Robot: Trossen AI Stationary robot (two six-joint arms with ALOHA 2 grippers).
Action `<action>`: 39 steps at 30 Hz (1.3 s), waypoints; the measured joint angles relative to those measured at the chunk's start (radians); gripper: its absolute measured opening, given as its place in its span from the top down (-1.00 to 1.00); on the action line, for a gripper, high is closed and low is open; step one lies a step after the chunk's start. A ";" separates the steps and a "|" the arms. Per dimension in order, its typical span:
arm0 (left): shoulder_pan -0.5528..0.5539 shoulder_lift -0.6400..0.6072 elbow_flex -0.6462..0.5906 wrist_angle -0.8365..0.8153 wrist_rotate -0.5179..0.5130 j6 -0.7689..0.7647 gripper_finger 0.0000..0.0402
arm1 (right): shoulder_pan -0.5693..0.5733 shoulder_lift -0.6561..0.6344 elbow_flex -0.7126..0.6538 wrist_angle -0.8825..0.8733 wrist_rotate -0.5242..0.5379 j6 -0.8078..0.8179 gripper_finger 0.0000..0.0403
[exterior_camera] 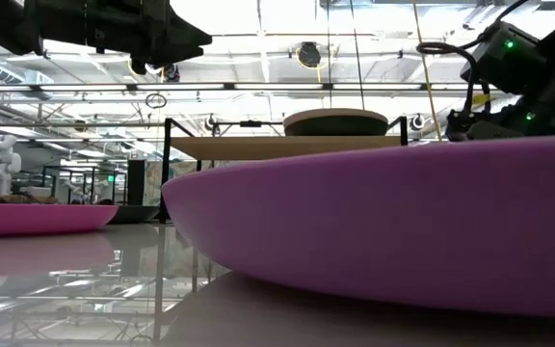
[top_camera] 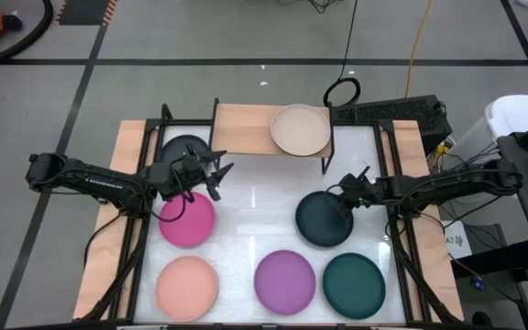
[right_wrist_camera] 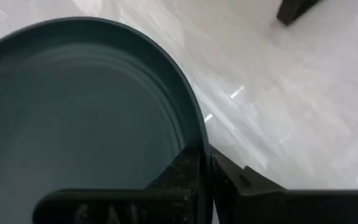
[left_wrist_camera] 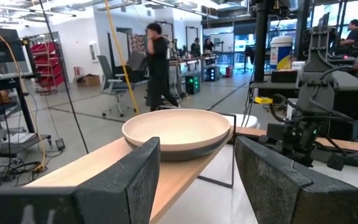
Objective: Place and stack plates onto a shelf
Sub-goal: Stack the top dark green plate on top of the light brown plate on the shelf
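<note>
1. The right gripper (top_camera: 345,203) sits right of centre in the high view, its jaws clenched on the rim of a dark teal plate (top_camera: 324,219). In the right wrist view the two dark fingers (right_wrist_camera: 194,180) pinch that rim edge-on, one inside the dish and one outside, which looks like the way to lift a shallow plate that offers no other hold.
2. The left gripper (top_camera: 211,174) hovers left of centre in the high view, above the upper edge of the magenta plate (top_camera: 187,220), jaws spread and empty. In its wrist view the rough, dark pads (left_wrist_camera: 135,180) frame the shelf ahead; it seems to be waiting.
3. The shelf (top_camera: 246,128), a light-wood board on thin black legs, stands at the upper middle of the high view. A beige plate (top_camera: 301,129) already rests on its right half, so the left half is free for a second pile.
4. A charcoal plate (top_camera: 183,147) lies on the table just left of the shelf.
5. Along the bottom of the high view lie the salmon pink plate (top_camera: 187,285), the purple plate (top_camera: 284,281) and a second dark teal plate (top_camera: 354,285), apart from one another.
6. All plates are round, shallow and matte; the white table (top_camera: 255,215) is glossy and reflective.
</note>
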 joint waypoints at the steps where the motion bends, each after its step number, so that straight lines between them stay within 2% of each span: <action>1: 0.000 0.000 0.000 0.000 -0.002 0.001 -0.06 | 0.000 0.001 0.000 0.013 0.000 -0.005 0.96; 9: 0.000 0.000 0.000 -0.005 -0.004 -0.001 -0.06 | 0.000 -0.002 0.031 0.053 0.002 -0.044 1.00; 21: 0.000 0.000 0.000 -0.033 -0.004 -0.007 -0.06 | 0.000 -0.051 0.032 0.249 0.005 -0.152 1.00; 29: 0.000 0.000 0.000 -0.020 -0.005 0.001 -0.06 | 0.000 -0.055 0.032 0.467 0.007 -0.238 1.00; 35: 0.000 0.000 0.000 -0.021 -0.005 0.003 -0.06 | -0.010 -0.055 0.032 0.756 0.015 -0.313 1.00; 39: 0.000 0.000 0.000 -0.013 -0.005 0.001 -0.06 | -0.063 -0.055 0.032 0.923 0.143 -0.392 1.00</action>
